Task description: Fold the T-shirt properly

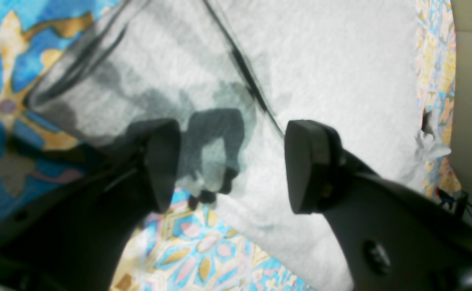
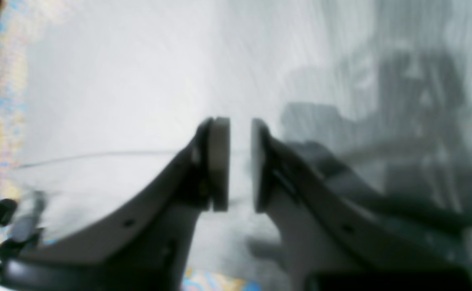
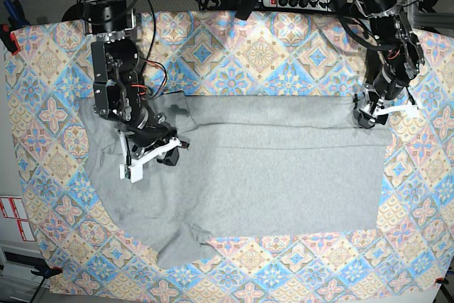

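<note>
- Base view: the T-shirt point(image 3: 255, 168) lay spread grey-side up across the middle of the frame on the patterned tablecloth point(image 3: 234, 47). Its long upper edge ran straight from centre-left to the right; a sleeve stuck out at the lower left.
- A faint horizontal crease line crossed the cloth a little below the upper edge. You could read it as a first narrow fold along the top, but the view did not settle that.
- Done so far, as a judgement: at most one lengthwise fold. The garment was still broad and nearly flat; no compact rectangle had been formed.
- Your right gripper point(image 3: 150, 155), at the left of the base view, sat low over the shirt's upper-left area near the sleeve. In the right wrist view its pads point(image 2: 219, 161) stood close together with a narrow gap, and pale fabric filled the background. Whether cloth was pinched between them could not be told through the blur.
- Your left gripper point(image 3: 374, 113), at the right of the base view, hovered at the shirt's upper-right corner. In the left wrist view its fingers point(image 1: 306, 165) stood wide apart above the cloth, holding nothing.
- Left to do, as a judgement: tuck the sleeves in, bring the long sides over, then fold the length across.
- The lettered face was not visible from above; the dark patches in the left wrist view were only the gripper's shadows on the fabric.
</note>
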Available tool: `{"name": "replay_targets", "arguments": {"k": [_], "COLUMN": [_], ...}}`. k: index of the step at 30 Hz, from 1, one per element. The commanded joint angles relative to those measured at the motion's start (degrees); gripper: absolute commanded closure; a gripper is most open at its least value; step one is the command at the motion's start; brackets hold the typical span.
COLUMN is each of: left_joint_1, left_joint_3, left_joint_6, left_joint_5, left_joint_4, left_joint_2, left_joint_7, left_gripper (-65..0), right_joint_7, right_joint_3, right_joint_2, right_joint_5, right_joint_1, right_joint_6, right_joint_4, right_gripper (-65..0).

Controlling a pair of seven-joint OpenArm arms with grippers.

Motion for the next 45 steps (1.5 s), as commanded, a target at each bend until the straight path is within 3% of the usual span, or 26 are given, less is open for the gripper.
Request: {"name": "replay_targets", "arguments": {"k": [1,5,11,16,26,29,36,45], "left_joint_1": [-0.6,-0.7,-0.7,-0.7,-0.7,-0.7,-0.7,-1.0], "left_joint_3": [-0.1,-0.1,-0.1,-0.1,-0.1,-0.1,-0.1,-0.1], "left_joint_6": [-0.5,-0.5,-0.5,-0.5,-0.5,-0.5,-0.5,-0.5], "left_joint_5": [-0.7,-0.7,-0.7,-0.7,-0.7,-0.7,-0.7,-0.7], "left_joint_4": [0.9,0.9,0.9,0.9,0.9,0.9,0.9,0.9], "left_joint_2": [-0.7,-0.7,-0.7,-0.7,-0.7,-0.7,-0.7,-0.7], "left_joint_7": [-0.5,-0.5,-0.5,-0.6,-0.5,-0.5,-0.5,-0.6], "left_gripper": [-39.7,-39.7,-39.7,-39.7,-39.7,-39.7,-39.7,-39.7], "right_joint_7": [0.8,-1.8,-3.1,-3.2,-5.2,-6.0,-6.2,-6.0], "right_joint_3": [0.3,3.7,3.4,4.4,9.0,11.0,13.5,10.1], "right_joint_2": [0.5,2.3,5.3,5.6,0.7,0.6,-0.1,-0.1], "right_joint_5": [0.8,0.8,0.6,-1.6,-14.9,-15.3,-15.1,-15.4], "right_joint_1": [-1.4,-7.3,-14.5,-18.3,-18.9,-18.6,-16.3,-19.0], "right_joint_6": [0.6,0.6,0.6,0.3,0.2,0.2,0.2,0.2], "right_joint_4": [3.1,10.9,17.7,19.0,16.8,14.0,8.4,8.9], "right_gripper": [-11.7,-15.3,-15.5,-15.5,-15.5,-17.7,-35.2,-35.3]}}
